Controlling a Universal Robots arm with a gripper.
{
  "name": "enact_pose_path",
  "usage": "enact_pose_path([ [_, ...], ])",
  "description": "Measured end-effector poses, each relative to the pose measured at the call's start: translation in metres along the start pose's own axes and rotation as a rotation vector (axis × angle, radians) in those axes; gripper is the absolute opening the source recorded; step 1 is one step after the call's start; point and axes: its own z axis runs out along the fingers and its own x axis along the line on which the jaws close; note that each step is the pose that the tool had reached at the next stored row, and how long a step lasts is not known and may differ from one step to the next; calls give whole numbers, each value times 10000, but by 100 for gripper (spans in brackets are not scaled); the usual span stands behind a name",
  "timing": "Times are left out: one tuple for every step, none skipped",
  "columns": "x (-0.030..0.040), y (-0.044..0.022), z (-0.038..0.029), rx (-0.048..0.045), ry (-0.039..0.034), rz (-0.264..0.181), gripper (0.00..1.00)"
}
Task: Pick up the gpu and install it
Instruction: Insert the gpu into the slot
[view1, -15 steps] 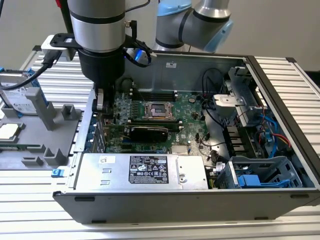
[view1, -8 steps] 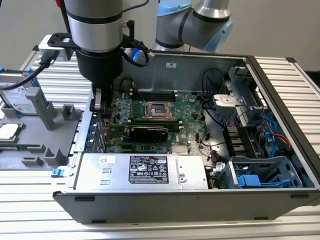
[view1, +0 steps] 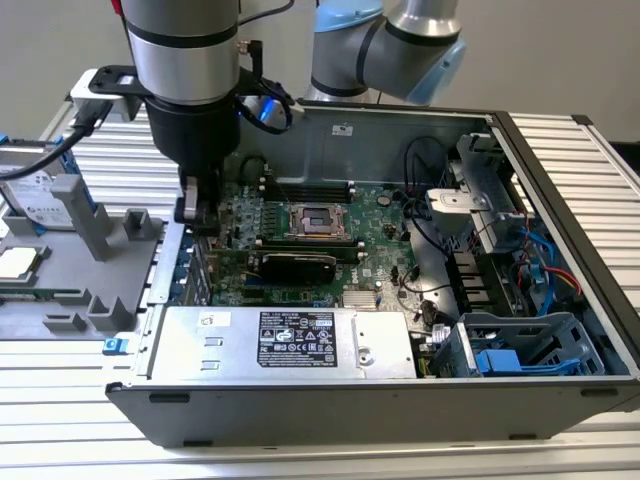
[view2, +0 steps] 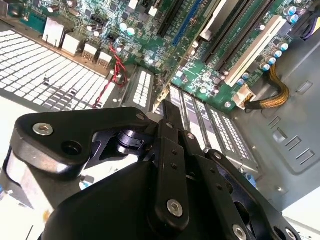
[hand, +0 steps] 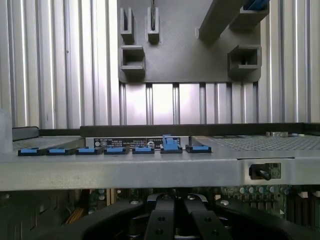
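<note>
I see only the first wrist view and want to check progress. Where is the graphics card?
Observer: In the exterior view, the graphics card looks seated in a slot on the motherboard.
Operator: Does the gripper hold it?
Observer: No. The gripper is apart from it, toward the exterior view's left, at the case's rear end.
Operator: Are the fingers open?
Observer: In the second wrist view the fingers are together, with nothing between them.

Open computer case (view1: 560, 150) beside grey parts holder (view1: 100, 270)
</note>
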Motion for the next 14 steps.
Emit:
enact_pose_path([
  [0, 2, -1, -3, 1, 2, 0],
  [0, 5, -1, -4, 1, 3, 0],
  [1, 6, 0, -4, 0, 2, 0],
  [1, 6, 3, -5, 1, 2, 0],
  [1, 6, 10, -6, 2, 1, 0],
  [2, 6, 21, -9, 7, 1, 0],
  [2, 5, 31, -12, 14, 0, 0],
  [2, 4, 38, -11, 14, 0, 0],
  [2, 4, 42, -6, 8, 0, 0],
  [2, 3, 47, 0, -1, -1, 0],
  [1, 3, 48, 0, -4, 0, 0],
  [1, -2, 43, -3, -11, 1, 0],
  [-1, -8, 35, -2, -23, 4, 0],
  [-2, -16, 23, -1, -31, 6, 0],
])
